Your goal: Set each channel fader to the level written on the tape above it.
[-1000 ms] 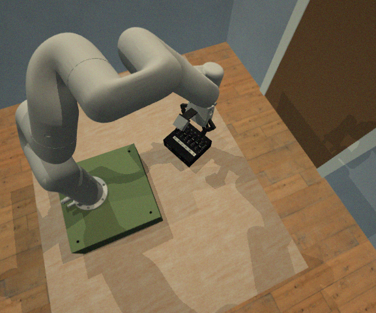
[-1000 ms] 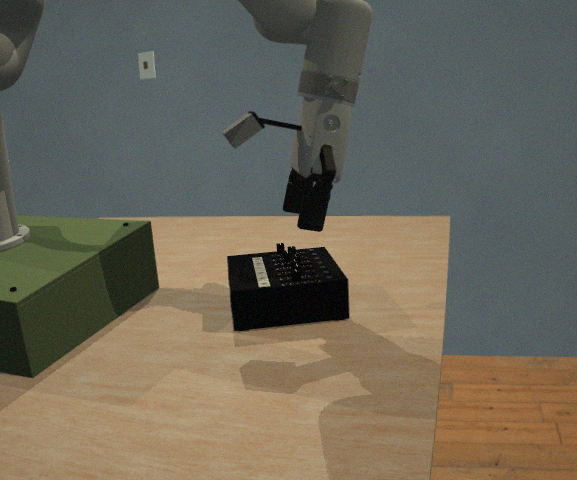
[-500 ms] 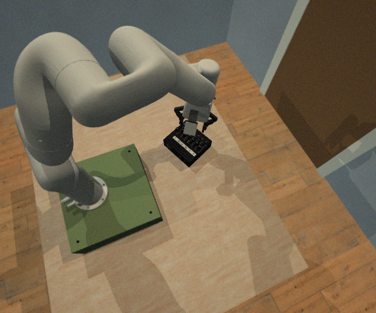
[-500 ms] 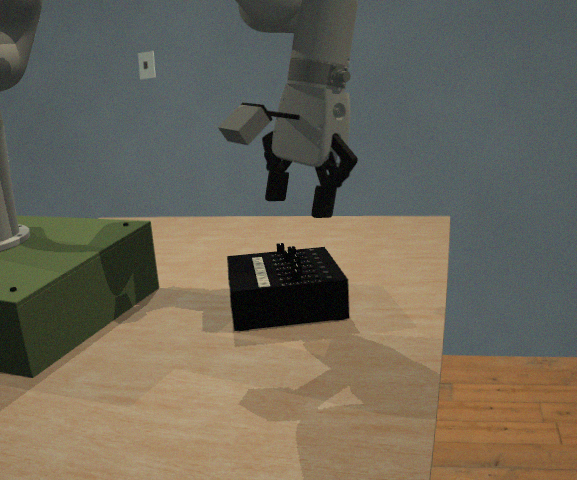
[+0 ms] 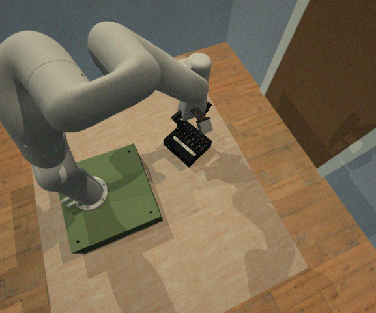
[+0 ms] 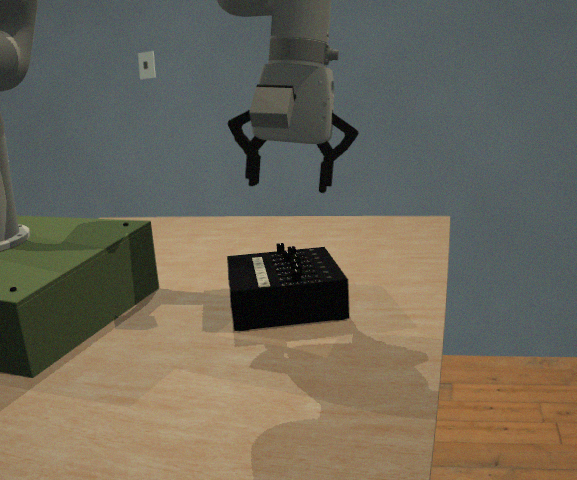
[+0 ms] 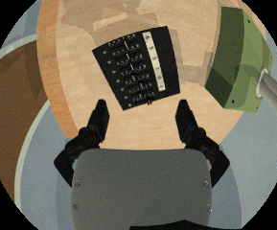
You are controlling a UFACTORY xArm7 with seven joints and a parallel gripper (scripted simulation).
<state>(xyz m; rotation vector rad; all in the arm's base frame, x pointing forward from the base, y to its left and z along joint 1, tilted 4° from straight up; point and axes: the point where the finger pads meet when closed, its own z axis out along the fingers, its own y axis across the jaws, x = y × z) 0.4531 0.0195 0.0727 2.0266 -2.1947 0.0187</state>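
Observation:
The black lighting desk (image 5: 187,145) (image 6: 288,289) (image 7: 137,69) stands upright on the table (image 5: 198,235) (image 6: 174,387). A pale tape strip (image 5: 185,147) (image 6: 259,270) (image 7: 152,64) runs along one edge of its top. Several small fader caps (image 6: 291,258) (image 7: 128,67) stick up in a row of channels; their levels are too small to read. My gripper (image 6: 287,183) (image 7: 142,107) (image 5: 190,118) is open and empty. It hangs well above the desk, fingers pointing down.
The green base block (image 5: 113,198) (image 6: 45,289) (image 7: 237,64) with the arm's foot stands left of the desk. The table's right edge (image 6: 446,289) lies near the desk, with wooden floor (image 6: 521,418) beyond it. A brown panel (image 5: 332,67) stands at the far right.

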